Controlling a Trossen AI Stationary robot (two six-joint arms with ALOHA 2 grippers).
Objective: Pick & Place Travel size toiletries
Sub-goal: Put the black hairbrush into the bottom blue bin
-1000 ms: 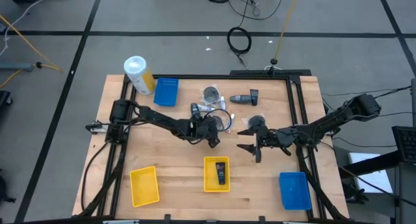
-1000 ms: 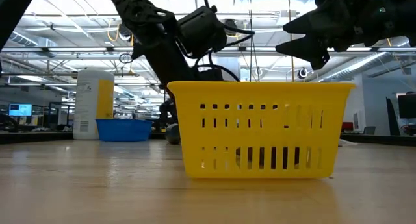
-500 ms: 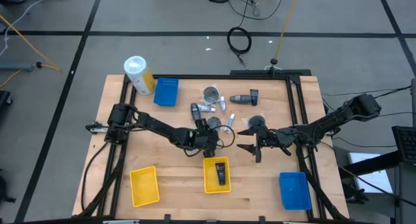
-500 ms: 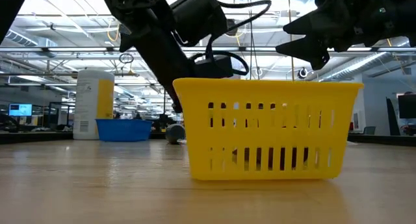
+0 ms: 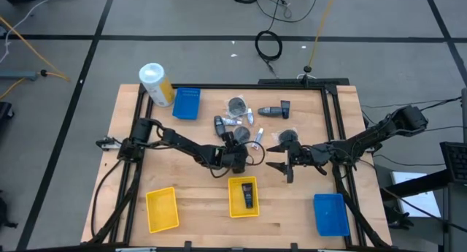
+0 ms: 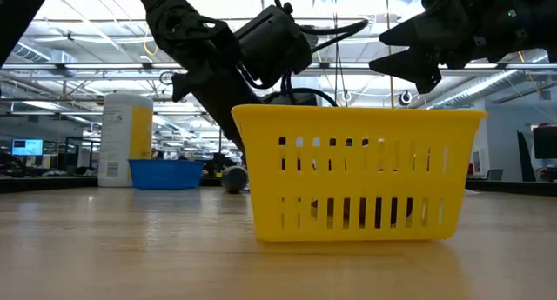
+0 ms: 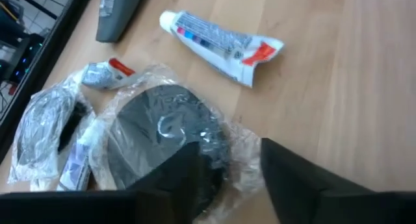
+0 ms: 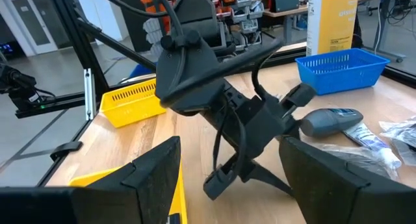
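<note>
Writing on white tube (image 7: 220, 43) unreadable; left gripper (image 7: 224, 175) half-closed around grey clear-wrapped packet (image 7: 166, 143), right gripper (image 5: 278, 157) open

Beyond my wooden table (image 5: 190, 186) the floor (image 5: 182, 18) is grey, crossed by dark tape lines, with a coiled black cable (image 5: 268, 44) lying on it. Across the table I look into a big workshop: ceiling trusses (image 6: 78, 70), strip lights, desks with monitors (image 6: 26, 147).
</note>
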